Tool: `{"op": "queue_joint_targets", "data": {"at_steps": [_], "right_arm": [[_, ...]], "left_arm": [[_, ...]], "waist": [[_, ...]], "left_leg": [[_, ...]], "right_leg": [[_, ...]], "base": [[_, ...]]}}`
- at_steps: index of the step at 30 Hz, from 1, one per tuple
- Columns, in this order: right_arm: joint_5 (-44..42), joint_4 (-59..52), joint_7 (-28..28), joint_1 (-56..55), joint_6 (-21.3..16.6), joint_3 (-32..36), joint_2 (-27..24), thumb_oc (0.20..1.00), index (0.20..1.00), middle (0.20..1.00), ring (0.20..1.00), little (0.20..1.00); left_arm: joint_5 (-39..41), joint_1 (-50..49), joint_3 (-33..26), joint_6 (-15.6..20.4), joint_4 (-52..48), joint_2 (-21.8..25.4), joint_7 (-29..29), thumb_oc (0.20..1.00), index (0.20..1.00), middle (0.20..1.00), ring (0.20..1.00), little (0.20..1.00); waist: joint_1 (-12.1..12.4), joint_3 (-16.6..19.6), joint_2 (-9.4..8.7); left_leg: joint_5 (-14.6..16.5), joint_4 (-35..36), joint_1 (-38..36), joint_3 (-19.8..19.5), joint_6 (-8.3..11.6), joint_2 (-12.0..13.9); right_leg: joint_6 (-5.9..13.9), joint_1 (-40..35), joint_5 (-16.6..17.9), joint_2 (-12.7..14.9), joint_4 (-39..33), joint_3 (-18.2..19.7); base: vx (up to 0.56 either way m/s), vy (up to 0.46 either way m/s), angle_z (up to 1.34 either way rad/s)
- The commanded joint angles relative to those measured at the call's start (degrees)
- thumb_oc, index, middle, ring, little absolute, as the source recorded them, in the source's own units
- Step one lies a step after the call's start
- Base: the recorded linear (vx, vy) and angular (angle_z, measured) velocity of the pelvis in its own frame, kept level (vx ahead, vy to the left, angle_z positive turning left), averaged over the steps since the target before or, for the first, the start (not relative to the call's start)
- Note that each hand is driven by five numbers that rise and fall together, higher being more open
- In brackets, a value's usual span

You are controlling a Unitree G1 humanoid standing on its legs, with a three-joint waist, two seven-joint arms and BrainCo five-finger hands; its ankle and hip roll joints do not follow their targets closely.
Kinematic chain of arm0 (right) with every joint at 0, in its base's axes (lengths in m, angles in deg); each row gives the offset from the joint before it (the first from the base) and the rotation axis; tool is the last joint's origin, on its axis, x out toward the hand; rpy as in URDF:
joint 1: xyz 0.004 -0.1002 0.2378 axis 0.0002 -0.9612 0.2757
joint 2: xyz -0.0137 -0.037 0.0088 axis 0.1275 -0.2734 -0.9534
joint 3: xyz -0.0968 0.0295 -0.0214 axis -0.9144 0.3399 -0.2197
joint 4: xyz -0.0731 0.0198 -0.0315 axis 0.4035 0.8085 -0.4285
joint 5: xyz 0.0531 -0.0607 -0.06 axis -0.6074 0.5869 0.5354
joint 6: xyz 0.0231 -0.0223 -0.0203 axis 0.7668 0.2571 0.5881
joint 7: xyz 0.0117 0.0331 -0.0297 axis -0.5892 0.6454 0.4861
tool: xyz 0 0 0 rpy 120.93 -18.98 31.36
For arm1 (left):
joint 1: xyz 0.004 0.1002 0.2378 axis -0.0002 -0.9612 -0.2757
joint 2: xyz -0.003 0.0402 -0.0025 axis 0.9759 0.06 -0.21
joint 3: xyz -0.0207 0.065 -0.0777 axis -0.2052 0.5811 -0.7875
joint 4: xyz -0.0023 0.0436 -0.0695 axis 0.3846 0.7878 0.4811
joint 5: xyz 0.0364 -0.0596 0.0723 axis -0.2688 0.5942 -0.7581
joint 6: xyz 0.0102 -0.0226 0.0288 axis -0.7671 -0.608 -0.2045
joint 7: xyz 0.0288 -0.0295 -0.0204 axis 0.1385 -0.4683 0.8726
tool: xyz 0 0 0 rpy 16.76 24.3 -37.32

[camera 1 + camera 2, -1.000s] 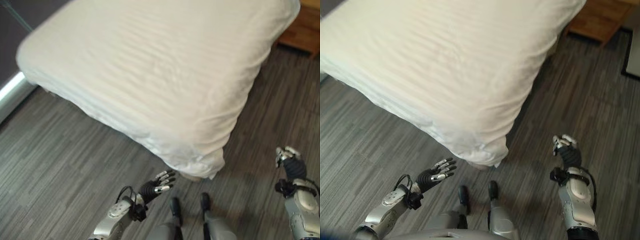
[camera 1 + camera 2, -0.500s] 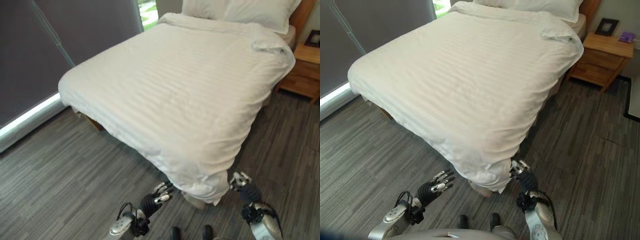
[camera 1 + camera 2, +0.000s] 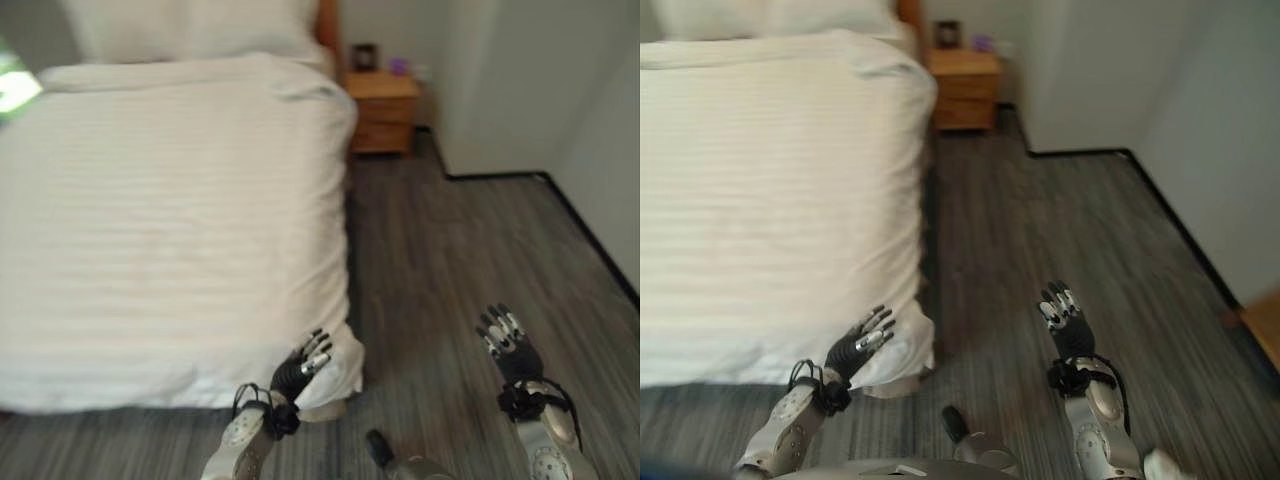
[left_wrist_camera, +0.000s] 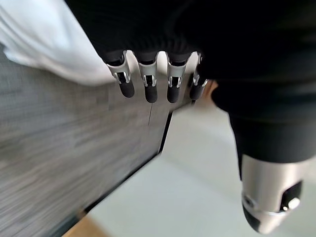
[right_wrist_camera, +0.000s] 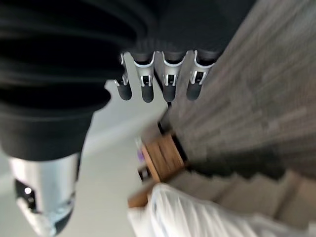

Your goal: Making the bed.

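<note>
One bed with a white striped duvet (image 3: 170, 220) fills the left half of the head views, with what appear to be two white pillows (image 3: 190, 28) at its upper end and one wooden bedside cabinet (image 3: 383, 110) just beside it at upper centre. The left hand (image 3: 300, 366) sits at lower centre against the duvet's hanging near corner, fingers straight and spread, gripping nothing. The right hand (image 3: 508, 345) is held up at lower right over the grey wood-plank floor (image 3: 450, 270), well apart from the bed, fingers likewise extended and empty.

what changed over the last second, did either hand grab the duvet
No grab. The view swung, so the camera moved: it now looks along the bed's side to the nightstand. The left hand stays open by the white duvet corner; the right hand has opened over the floor.
</note>
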State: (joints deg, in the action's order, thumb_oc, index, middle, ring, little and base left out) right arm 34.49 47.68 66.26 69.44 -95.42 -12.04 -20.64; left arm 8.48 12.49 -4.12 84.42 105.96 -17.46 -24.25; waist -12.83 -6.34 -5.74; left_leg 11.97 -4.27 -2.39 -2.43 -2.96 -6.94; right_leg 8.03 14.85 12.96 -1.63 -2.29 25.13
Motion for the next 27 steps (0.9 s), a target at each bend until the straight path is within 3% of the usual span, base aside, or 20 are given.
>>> {"op": "queue_joint_targets", "data": {"at_steps": [1, 2, 3, 4, 6, 7, 8, 9, 10, 11, 12, 13, 18, 24, 27], "right_arm": [[4.1, -0.2, 1.6, 3.8, -2.7, -2.5, -0.1, 1.0, 1.0, 1.0, 1.0, 1.0], [3.2, -0.5, 0.7, 2.9, -2.0, -3.8, 1.0, 1.0, 1.0, 1.0, 1.0, 1.0], [3.2, -0.4, 0.7, 2.9, -2.0, -3.8, 1.1, 1.0, 1.0, 1.0, 1.0, 1.0], [2.5, -0.6, -0.7, 2.7, -1.3, -5.1, 1.0, 1.0, 1.0, 1.0, 1.0, 1.0], [6.5, -2.4, -2.4, 1.5, 0.1, -5.6, -1.3, 1.0, 1.0, 1.0, 1.0, 1.0], [7.7, -2.4, -1.9, 1.8, -0.1, -5.4, -1.3, 1.0, 1.0, 1.0, 1.0, 1.0], [7.7, -2.4, -1.9, 1.8, -0.1, -5.4, -1.3, 1.0, 1.0, 1.0, 1.0, 1.0], [7.5, -1.2, -0.8, 3.0, -0.5, -5.8, -0.4, 1.0, 1.0, 1.0, 1.0, 1.0], [7.5, -1.2, -0.8, 3.0, -0.5, -5.8, -0.4, 1.0, 1.0, 1.0, 1.0, 1.0], [4.8, -0.5, -1.2, 3.8, -0.5, -6.7, 1.0, 1.0, 1.0, 1.0, 1.0, 1.0], [4.8, -0.5, -1.2, 3.8, -0.5, -6.7, 1.0, 1.0, 1.0, 1.0, 1.0, 1.0], [3.9, -0.6, -2.2, 4.3, -0.1, -8.3, 0.6, 1.0, 1.0, 1.0, 1.0, 1.0], [1.8, -1.4, -2.9, 3.0, 0.3, -8.0, 0.2, 1.0, 1.0, 1.0, 1.0, 1.0], [-2.6, 1.2, -2.3, 0.3, 1.0, -6.4, 2.1, 1.0, 1.0, 1.0, 1.0, 1.0], [-3.4, -0.1, -3.4, 0.2, 1.7, -8.0, 2.2, 1.0, 1.0, 1.0, 1.0, 1.0]], "left_arm": [[-2.1, -3.4, -0.8, 4.5, -1.8, 1.6, 1.9, 1.0, 1.0, 1.0, 1.0, 1.0], [-2.3, -4.3, -2.9, 4.4, -3.8, 2.3, 3.7, 1.0, 1.0, 1.0, 1.0, 1.0], [-2.3, -4.3, -3.0, 4.4, -3.8, 2.3, 3.7, 1.0, 1.0, 1.0, 1.0, 1.0], [-1.0, -5.2, -4.0, 4.1, -4.2, 1.8, 3.7, 1.0, 1.0, 1.0, 1.0, 1.0], [-0.2, -6.7, -4.2, 3.1, -5.7, 1.4, 2.5, 1.0, 1.0, 1.0, 1.0, 1.0], [-1.4, -7.4, -3.9, 3.1, -6.3, 1.6, 2.4, 1.0, 1.0, 1.0, 1.0, 1.0], [-1.4, -7.4, -3.9, 3.0, -6.3, 1.6, 2.4, 1.0, 1.0, 1.0, 1.0, 1.0], [-2.2, -7.9, -3.3, 3.0, -5.8, 1.1, 2.5, 1.0, 1.0, 1.0, 1.0, 1.0], [-2.2, -7.9, -3.3, 3.0, -5.8, 1.1, 2.5, 1.0, 1.0, 1.0, 1.0, 1.0], [-1.7, -8.5, -3.6, 3.1, -6.1, 0.4, 3.1, 1.0, 1.0, 1.0, 1.0, 1.0], [-1.7, -8.5, -3.6, 3.1, -6.1, 0.4, 3.1, 1.0, 1.0, 1.0, 1.0, 1.0], [-1.9, -9.5, -4.9, 3.2, -6.3, 0.0, 3.4, 1.0, 1.0, 1.0, 1.0, 1.0], [-0.7, -9.3, -4.8, 2.8, -4.4, -1.0, 3.8, 1.0, 1.0, 1.0, 1.0, 1.0], [-2.3, -9.5, -3.3, 2.2, -4.9, -1.7, 4.6, 1.0, 1.0, 1.0, 1.0, 1.0], [-3.6, -11.0, -3.1, 2.0, -4.7, -1.0, 4.3, 1.0, 1.0, 1.0, 1.0, 1.0]], "waist": [[3.3, -0.8, 2.23], [5.3, -2.4, 3.18], [5.2, -2.4, 3.07], [6.0, -2.9, 3.64], [7.6, -2.5, 5.04], [8.5, -2.1, 5.37], [8.5, -1.9, 5.33], [10.0, -0.6, 4.71], [10.0, -0.7, 4.72], [11.1, 0.9, 3.85], [11.0, 0.9, 3.85], [12.1, 1.9, 3.28], [13.4, 2.2, 2.7], [13.0, 2.5, 3.04], [13.9, 2.8, 3.37]], "left_leg": [[-5.4, 8.9, -5.3, 3.1, 0.57, 1.1], [-7.0, 7.4, -3.9, 6.2, 1.13, 3.0], [-7.1, 7.4, -3.8, 6.1, 1.13, 2.9], [-8.1, 7.7, -3.3, 6.7, 1.31, 3.4], [-9.2, 8.1, -2.5, 6.9, 1.26, 4.8], [-9.2, 7.6, -2.0, 6.9, 1.19, 5.1], [-9.3, 7.6, -1.8, 6.9, 1.19, 5.1], [-8.8, 7.3, -1.7, 6.7, 1.23, 4.8], [-8.8, 7.3, -1.7, 6.7, 1.23, 4.8], [-8.7, 7.6, -1.6, 7.1, 1.58, 4.6], [-8.7, 7.6, -1.7, 7.1, 1.58, 4.6], [-8.7, 7.1, -1.2, 7.2, 1.97, 5.0], [-9.5, 7.3, -1.6, 5.3, 2.53, 5.8], [-9.7, 7.3, -2.8, 3.5, 3.3, 6.7], [-9.9, 7.2, -3.4, 2.2, 3.43, 6.8]], "right_leg": [[6.19, 3.7, 5.7, -2.2, -1.7, -10.5], [4.04, 2.6, -0.1, 1.7, 4.0, -20.1], [4.04, 2.8, -0.1, 1.8, 4.1, -20.1], [2.23, 1.2, -2.3, 3.5, 6.6, -22.2], [0.57, -2.4, -6.0, 6.6, 12.8, -22.5], [0.57, -3.9, -6.3, 8.3, 13.6, -23.3], [0.58, -3.8, -6.1, 8.4, 13.5, -23.3], [1.36, -7.9, -5.1, 10.5, 9.1, -24.9], [1.36, -7.9, -5.1, 10.5, 9.0, -24.9], [2.07, -10.3, -5.4, 10.2, 0.8, -26.1], [2.07, -10.5, -5.4, 10.2, 0.6, -26.2], [2.46, -11.3, -5.4, 8.7, -2.4, -24.1], [1.7, -13.2, -6.5, 8.6, -1.9, -25.0], [0.46, -16.0, -7.7, 8.0, -2.1, -27.1], [0.02, -17.3, -8.4, 8.0, -1.8, -28.3]], "base": [[-0.31, -0.1, -1.6], [-0.3, -0.097, -1.15], [-0.34, -0.11, -1.18], [-0.22, -0.053, -0.82], [-0.34, -0.103, -0.41], [-0.22, -0.084, 0.19], [-0.08, -0.119, 0.01], [-0.03, -0.084, -0.03], [-0.05, -0.178, -0.05], [-0.02, -0.094, -0.01], [-0.04, -0.2, -0.12], [-0.02, -0.106, -0.29], [-0.02, -0.131, -0.06], [0.0, -0.057, 0.3], [0.0, -0.024, 0.1]]}}
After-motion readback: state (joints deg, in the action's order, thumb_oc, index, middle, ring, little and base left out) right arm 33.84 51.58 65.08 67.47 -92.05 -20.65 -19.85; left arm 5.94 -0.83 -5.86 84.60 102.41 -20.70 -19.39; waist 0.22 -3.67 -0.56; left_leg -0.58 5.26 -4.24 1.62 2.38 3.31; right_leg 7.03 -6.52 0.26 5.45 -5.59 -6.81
